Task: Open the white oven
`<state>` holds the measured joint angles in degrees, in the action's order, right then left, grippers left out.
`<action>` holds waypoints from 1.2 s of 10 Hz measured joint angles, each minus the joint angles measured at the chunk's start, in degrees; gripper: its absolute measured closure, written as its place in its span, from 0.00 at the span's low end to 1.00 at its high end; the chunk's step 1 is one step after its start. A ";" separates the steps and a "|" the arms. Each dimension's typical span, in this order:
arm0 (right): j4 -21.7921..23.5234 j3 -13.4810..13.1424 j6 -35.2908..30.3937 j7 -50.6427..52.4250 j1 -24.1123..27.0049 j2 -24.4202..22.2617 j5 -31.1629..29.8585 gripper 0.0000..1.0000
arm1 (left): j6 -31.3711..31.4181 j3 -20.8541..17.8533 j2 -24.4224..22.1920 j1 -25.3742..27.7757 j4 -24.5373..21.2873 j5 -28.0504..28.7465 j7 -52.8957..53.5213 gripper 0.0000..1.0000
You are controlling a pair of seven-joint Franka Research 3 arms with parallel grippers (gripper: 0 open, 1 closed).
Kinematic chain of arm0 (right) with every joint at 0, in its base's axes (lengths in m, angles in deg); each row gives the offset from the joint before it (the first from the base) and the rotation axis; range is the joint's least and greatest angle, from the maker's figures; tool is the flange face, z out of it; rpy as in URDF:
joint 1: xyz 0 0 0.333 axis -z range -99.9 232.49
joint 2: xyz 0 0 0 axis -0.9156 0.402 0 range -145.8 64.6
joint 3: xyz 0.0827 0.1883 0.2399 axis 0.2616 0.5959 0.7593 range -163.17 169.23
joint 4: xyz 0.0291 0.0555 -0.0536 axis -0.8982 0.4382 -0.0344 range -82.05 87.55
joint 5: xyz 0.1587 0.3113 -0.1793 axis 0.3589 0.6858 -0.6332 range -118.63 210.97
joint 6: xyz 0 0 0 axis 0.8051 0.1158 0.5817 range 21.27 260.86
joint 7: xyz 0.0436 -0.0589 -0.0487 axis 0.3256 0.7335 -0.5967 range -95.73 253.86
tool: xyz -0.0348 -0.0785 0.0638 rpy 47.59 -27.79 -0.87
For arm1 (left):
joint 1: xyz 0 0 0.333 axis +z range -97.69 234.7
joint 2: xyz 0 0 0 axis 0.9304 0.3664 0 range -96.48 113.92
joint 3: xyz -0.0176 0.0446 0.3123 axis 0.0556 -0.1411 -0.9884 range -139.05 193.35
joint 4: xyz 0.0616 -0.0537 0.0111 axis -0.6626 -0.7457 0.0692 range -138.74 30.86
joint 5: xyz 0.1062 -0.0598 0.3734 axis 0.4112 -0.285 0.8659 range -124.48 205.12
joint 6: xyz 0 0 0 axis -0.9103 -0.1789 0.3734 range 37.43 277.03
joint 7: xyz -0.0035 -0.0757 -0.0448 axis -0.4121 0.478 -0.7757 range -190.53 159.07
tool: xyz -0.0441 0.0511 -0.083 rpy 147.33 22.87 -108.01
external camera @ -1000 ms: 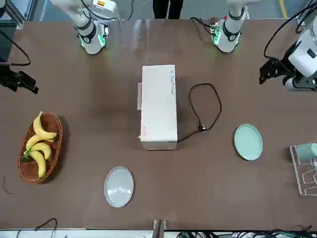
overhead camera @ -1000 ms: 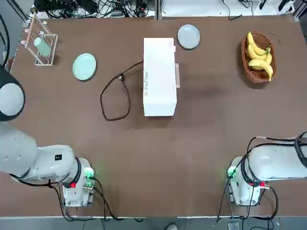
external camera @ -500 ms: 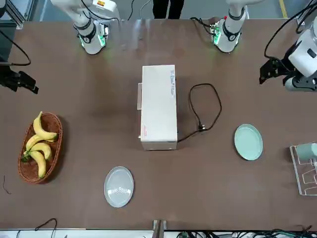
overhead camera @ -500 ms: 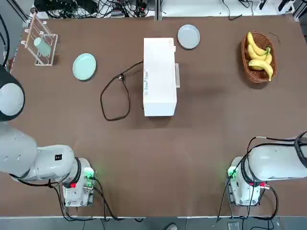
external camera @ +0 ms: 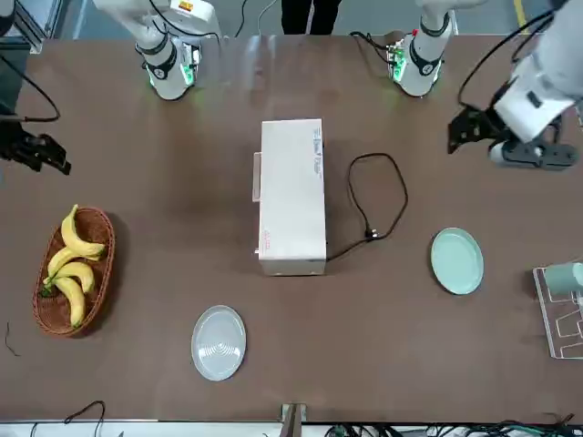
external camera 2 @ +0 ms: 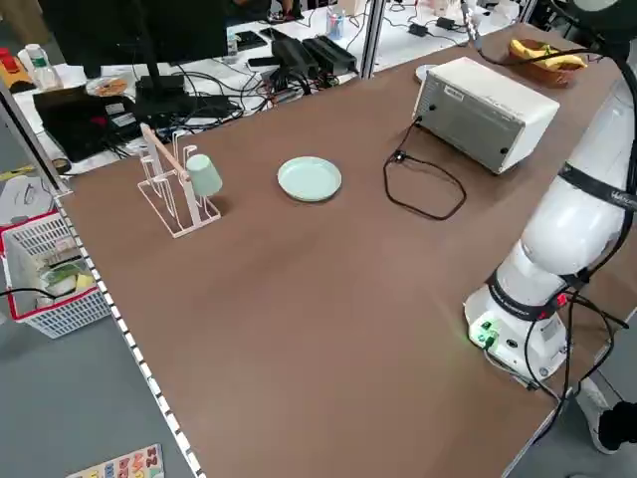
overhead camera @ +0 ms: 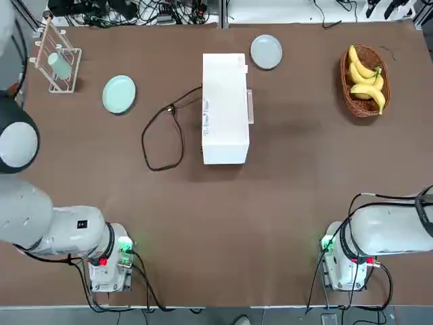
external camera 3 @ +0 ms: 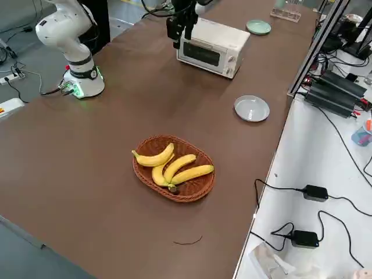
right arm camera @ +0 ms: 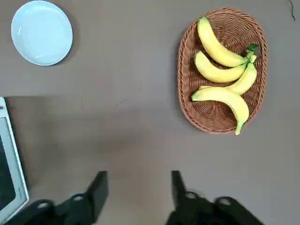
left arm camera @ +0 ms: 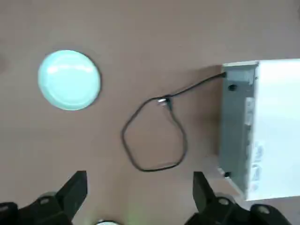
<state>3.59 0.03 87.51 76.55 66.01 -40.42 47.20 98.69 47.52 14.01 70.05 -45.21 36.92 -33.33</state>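
"Top view: where's the white oven (overhead camera: pixel 225 108)?"

"Mid-table (overhead camera: pixel 284 196), long way near-to-far, door facing the bananas (overhead camera: pixel 372 91). Left hand (left arm camera: pixel 140 183), up left, is wide; right hand (right arm camera: pixel 139 182), up right, less wide."

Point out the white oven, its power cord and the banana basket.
White oven (overhead camera: pixel 225 108): top view, middle of its top panel.
Power cord (left arm camera: pixel 186 140): left wrist view, right stretch of its loop.
Basket (external camera 3: pixel 145 173): right side view, its woven outer wall.
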 joint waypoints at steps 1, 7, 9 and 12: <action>3.26 0.06 4.35 2.59 -0.05 0.29 0.13 0.63 | 3.36 1.43 0.92 -2.46 -1.68 0.00 -4.42 0.07; 19.89 5.70 22.08 7.42 -7.16 4.02 24.49 0.99 | 14.38 2.14 6.32 -17.21 -8.30 1.34 -20.06 0.61; 24.55 6.26 27.02 7.73 -13.85 4.27 33.35 0.99 | 18.09 2.16 9.39 -22.33 -9.76 4.36 -25.05 0.82; 29.48 6.31 33.78 11.78 -20.39 4.71 41.65 0.99 | 24.76 2.15 10.67 -23.96 -14.32 4.74 -31.34 0.98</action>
<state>33.07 6.34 121.28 88.33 45.63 -35.71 88.84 123.46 49.66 24.68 46.09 -59.53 41.65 -64.67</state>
